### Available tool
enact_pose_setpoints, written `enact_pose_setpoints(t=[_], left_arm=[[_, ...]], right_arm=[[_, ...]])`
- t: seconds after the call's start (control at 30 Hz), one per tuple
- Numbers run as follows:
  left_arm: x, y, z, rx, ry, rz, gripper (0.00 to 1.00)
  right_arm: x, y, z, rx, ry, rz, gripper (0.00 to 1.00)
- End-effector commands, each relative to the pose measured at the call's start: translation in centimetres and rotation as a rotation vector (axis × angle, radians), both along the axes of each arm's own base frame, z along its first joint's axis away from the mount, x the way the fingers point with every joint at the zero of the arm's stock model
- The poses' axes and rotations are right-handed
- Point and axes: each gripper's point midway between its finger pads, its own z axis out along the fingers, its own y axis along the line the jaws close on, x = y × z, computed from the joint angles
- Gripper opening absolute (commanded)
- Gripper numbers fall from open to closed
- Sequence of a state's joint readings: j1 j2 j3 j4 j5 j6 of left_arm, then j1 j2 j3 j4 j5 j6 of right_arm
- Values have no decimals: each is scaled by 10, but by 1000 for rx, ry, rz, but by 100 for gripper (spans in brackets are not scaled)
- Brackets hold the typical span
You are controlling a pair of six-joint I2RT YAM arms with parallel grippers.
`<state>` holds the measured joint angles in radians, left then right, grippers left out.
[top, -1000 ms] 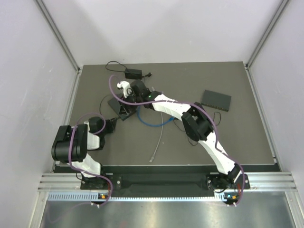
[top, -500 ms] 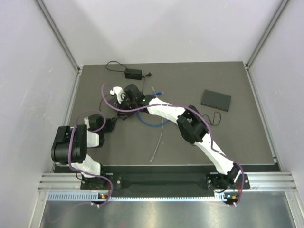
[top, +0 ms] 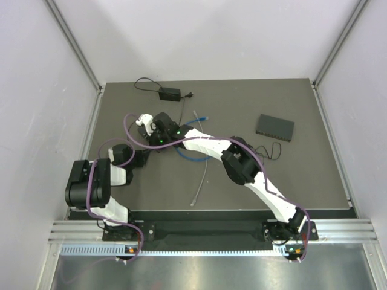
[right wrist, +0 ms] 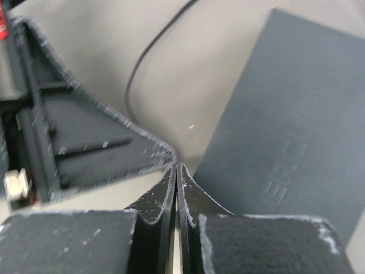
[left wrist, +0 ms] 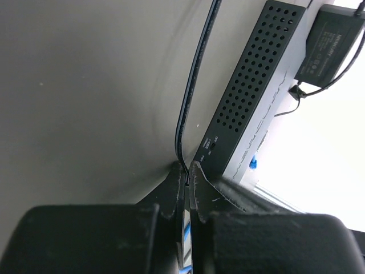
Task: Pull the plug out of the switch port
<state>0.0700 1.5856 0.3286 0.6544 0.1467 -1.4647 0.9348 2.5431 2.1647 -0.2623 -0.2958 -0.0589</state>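
The black switch (left wrist: 251,97), with a vented side, lies just beyond my left gripper (left wrist: 187,171). That gripper is shut on a thin black cable (left wrist: 194,74) that runs alongside the switch. A small blue piece (left wrist: 254,164) shows at the switch's far edge; I cannot tell whether it is the plug in a port. My right gripper (right wrist: 177,168) is shut with nothing visible between its fingers, low beside the switch's flat top (right wrist: 291,125). From above, my right gripper (top: 151,140) covers most of the switch (top: 156,147), and my left gripper (top: 140,158) is close by.
A loose blue cable (top: 193,156) curls by the right arm, with one blue end (top: 202,115) lying free on the mat. A grey cable (top: 201,184) runs toward the front. A power adapter (top: 170,93) sits at the back and a second switch (top: 275,126) at the right.
My right gripper has closed and swung left and slightly nearer over the switch. The left gripper has stayed shut in the same place.
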Motion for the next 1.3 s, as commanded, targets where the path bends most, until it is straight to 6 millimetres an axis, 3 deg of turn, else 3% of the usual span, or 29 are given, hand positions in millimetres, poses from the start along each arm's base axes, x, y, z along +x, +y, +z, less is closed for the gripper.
enact_pose_setpoints(t=[0.0, 0.47, 0.6, 0.83, 0.93, 1.07, 1.17, 1.27], left_arm=[[-34, -2, -40, 15, 229, -17, 0], [-44, 3, -42, 48, 302, -39, 0], [-46, 9, -43, 50, 311, -25, 0], [-42, 10, -44, 41, 302, -10, 0], [-34, 4, -41, 36, 264, -58, 0], [-21, -4, -41, 40, 236, -139, 0], [-15, -8, -41, 48, 219, -183, 0], [-13, -10, -39, 57, 199, -200, 0]], right_arm=[[30, -10, -21, -122, -124, -188, 0], [71, -55, -35, -270, -199, -497, 0], [67, -69, -42, -316, -194, -492, 0], [54, -68, -42, -306, -202, -335, 0], [41, -63, -30, -245, -204, -254, 2], [29, -59, 19, -166, -201, -241, 12], [20, -55, 37, -144, -185, -231, 18], [14, -59, 36, -170, -141, -232, 17]])
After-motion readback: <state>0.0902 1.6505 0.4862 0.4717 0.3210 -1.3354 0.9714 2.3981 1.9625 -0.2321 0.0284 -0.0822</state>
